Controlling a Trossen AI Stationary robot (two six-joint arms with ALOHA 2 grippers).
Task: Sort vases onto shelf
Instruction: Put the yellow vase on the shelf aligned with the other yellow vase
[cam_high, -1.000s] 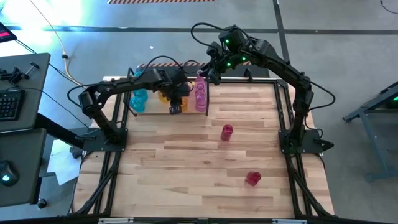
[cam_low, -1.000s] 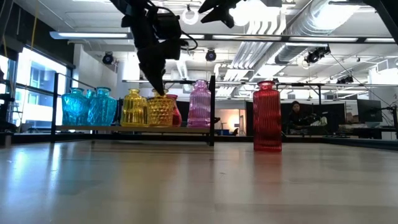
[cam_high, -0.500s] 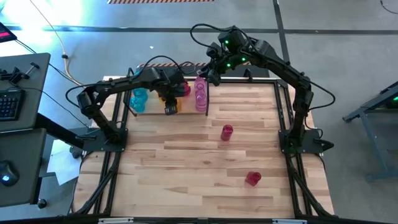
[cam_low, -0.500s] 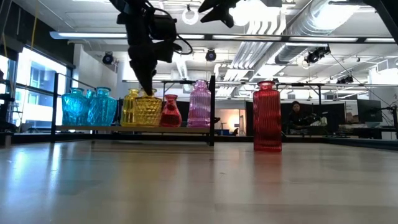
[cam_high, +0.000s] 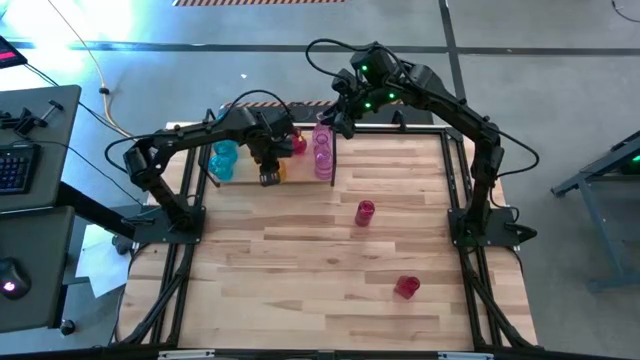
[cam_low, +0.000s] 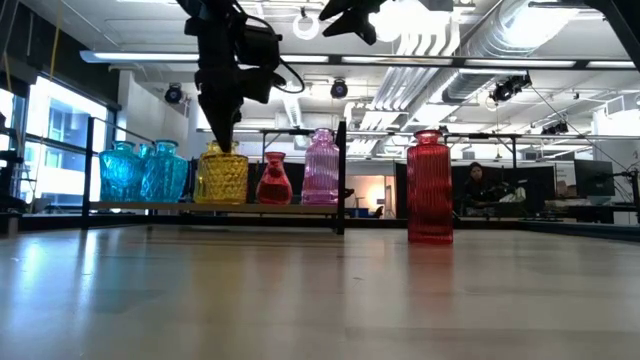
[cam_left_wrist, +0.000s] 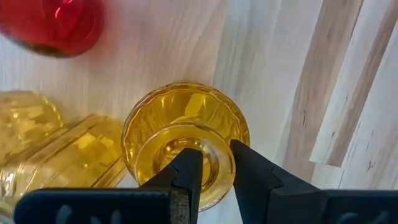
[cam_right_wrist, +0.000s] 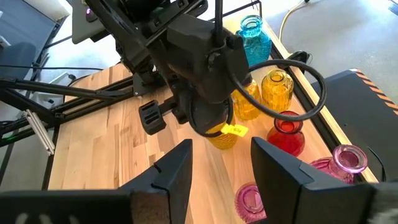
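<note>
On the shelf (cam_low: 300, 209) at the table's far left stand cyan vases (cam_low: 140, 172), two yellow vases (cam_left_wrist: 37, 134), a small red vase (cam_low: 273, 180) and pink vases (cam_low: 322, 167). My left gripper (cam_left_wrist: 214, 163) points straight down and is shut on another yellow vase (cam_low: 222, 175), in the middle of the row. Two red vases (cam_high: 365, 212) (cam_high: 406, 287) stand on the tabletop. My right gripper (cam_right_wrist: 221, 165) hangs open, high above the shelf's right end, holding nothing. My left gripper holds the yellow vase by its neck rim (cam_left_wrist: 219, 144). One finger (cam_left_wrist: 186, 171) is inside the mouth and the other (cam_left_wrist: 249, 171) outside, with the wall pinched between them. The fingers come from above, pointing down. The vase is upright with its base level with the shelf plank; whether it rests there I cannot tell.
The shelf's black end post (cam_low: 342, 175) stands just right of the pink vases. Bare butcher-block tabletop (cam_high: 300, 270) spreads across the near half. A desk with a keyboard (cam_high: 15, 165) stands off the table's left.
My left gripper has carried the yellow vase along the shelf toward the table's left, tipping from a slant to straight down. The vase, which stood in front of the small red vase, now stands in front of the other yellow ones, so the red vase shows.
</note>
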